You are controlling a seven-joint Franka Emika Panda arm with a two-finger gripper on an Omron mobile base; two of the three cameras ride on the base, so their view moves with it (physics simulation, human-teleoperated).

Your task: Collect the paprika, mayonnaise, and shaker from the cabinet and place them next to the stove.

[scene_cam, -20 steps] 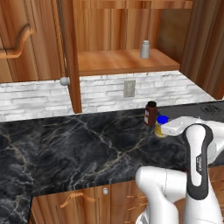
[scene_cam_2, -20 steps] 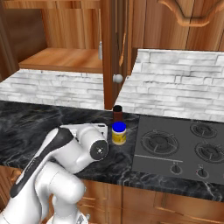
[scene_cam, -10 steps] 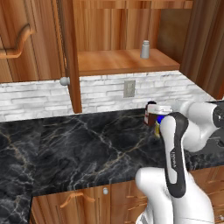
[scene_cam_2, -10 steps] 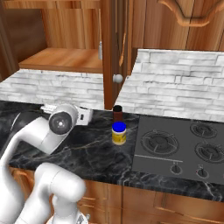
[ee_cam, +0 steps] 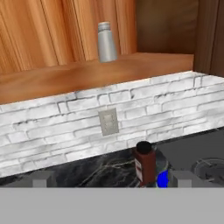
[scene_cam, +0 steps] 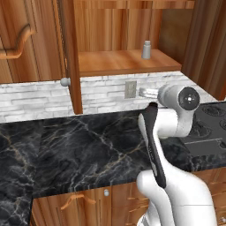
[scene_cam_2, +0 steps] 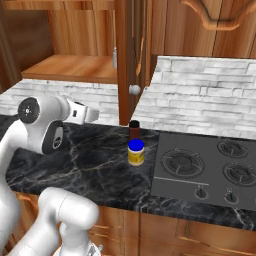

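Note:
The small grey-white shaker [scene_cam: 146, 50] stands alone on the plank shelf of the open cabinet [scene_cam: 119, 62]; the hand view has the shaker [ee_cam: 105, 42] straight ahead and above. The dark paprika bottle [scene_cam_2: 134, 130] and the blue-lidded mayonnaise jar [scene_cam_2: 136, 152] stand on the black marble counter just left of the stove [scene_cam_2: 200, 170], the jar in front of the bottle. My gripper [ee_cam: 111, 179] is open with nothing between its fingertips [ee_cam: 41, 179]. It hangs above the counter, left of both jars, below shelf height, facing the brick wall.
The cabinet door [scene_cam: 70, 48] with its silver knob [scene_cam: 65, 81] stands open, edge-on, left of the shelf. A wall outlet [ee_cam: 108, 121] sits in the white brick backsplash. Black marble counter [scene_cam: 79, 150] stretches to the left. Lower drawers run under the counter's front edge.
The arm has risen from low beside the mayonnaise jar and swung up, so the hand now points at the wall below the shelf. Both jars stayed put.

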